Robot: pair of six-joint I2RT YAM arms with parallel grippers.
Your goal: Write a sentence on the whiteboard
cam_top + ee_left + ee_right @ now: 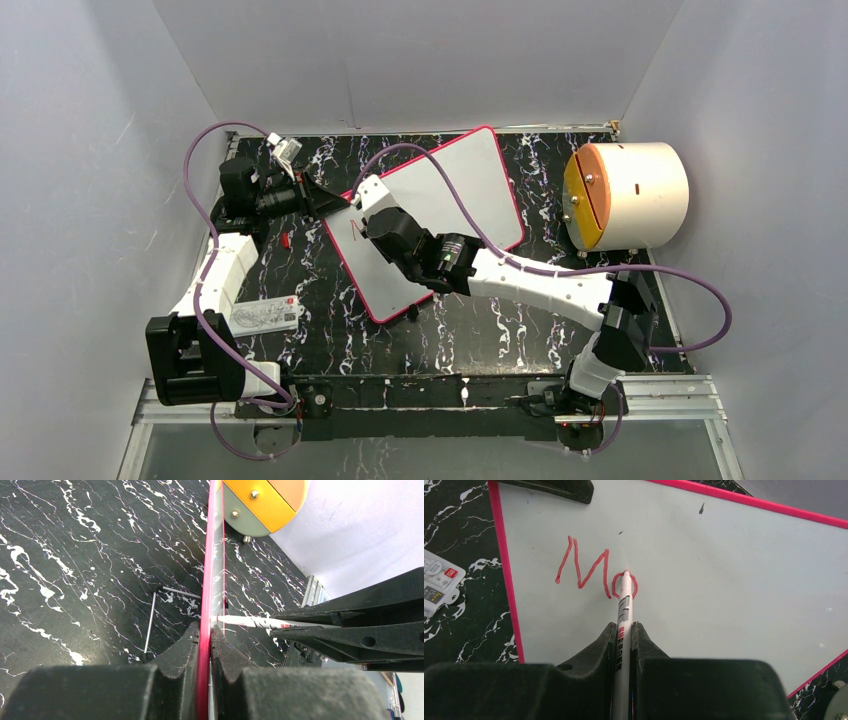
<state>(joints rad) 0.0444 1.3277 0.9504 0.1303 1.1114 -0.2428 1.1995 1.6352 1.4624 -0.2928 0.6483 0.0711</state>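
Observation:
The whiteboard (470, 190), white with a red-pink rim, is held slanted above the black marbled table. My left gripper (335, 200) is shut on its left edge; in the left wrist view the jaws (205, 630) pinch the rim (212, 555) seen edge-on. My right gripper (372, 222) is shut on a white marker (624, 610), jaws (624, 627) tight on the barrel. The marker tip touches the board inside a small red "o". The sentence (584, 567) reads only "Mo" in red near the board's left corner. The marker also shows in the left wrist view (250, 621).
A white cylinder with an orange face (625, 195) stands at the right rear. A small white printed card (265, 315) lies front left of the board. A small red piece (286, 240) lies left of the board. A thin metal rod (150, 622) lies on the table.

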